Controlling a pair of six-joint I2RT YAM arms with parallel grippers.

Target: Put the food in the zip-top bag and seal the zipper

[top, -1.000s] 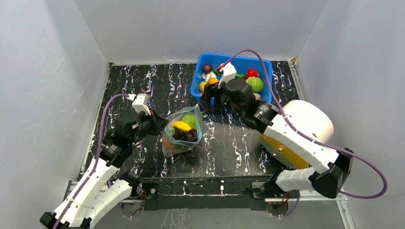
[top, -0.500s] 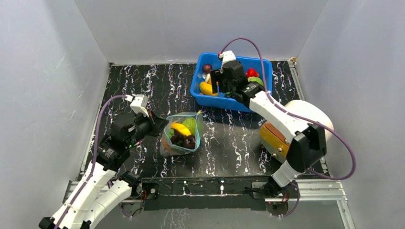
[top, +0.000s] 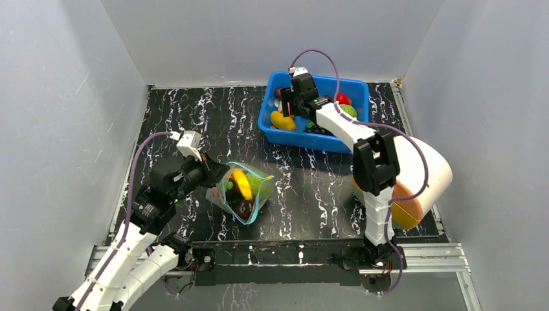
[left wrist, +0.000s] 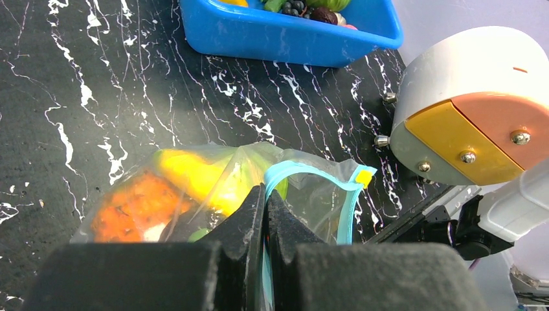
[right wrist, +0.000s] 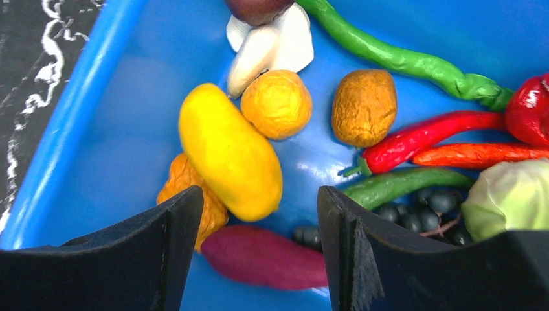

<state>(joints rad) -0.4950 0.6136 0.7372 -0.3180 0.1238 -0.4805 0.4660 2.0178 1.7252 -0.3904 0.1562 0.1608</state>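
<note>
Starting at the left, shows the left gripper with jaws clenched on the zipper — the teal strip pinched at one end and looping away to a yellow slider tab at the other. Places the zip-top bag just right of that gripper, over the near-left part of the black marbled table, mouth gaping. Reveals food through the clear plastic: a yellow piece touching an orange piece, a green piece on the bag's right side, a dark piece low down. Cannot tell whether the bag's bottom rests on the table or hangs just above it.

Moving right and rearward, locates the blue bin, well apart from the bag, holding the rest of the food. Positions the right gripper over the bin's left half, jaws released and spread wide, straddling the lower end of a yellow oval piece in the wrist view. Groups around that piece a round orange lump, a brown lump, a purple tuber and a white garlic bulb. Further right — a red chilli, dark grapes and a pale cabbage.

Ends at far right with a white drum, orange and yellow on its end face, at the table's right edge.
</note>
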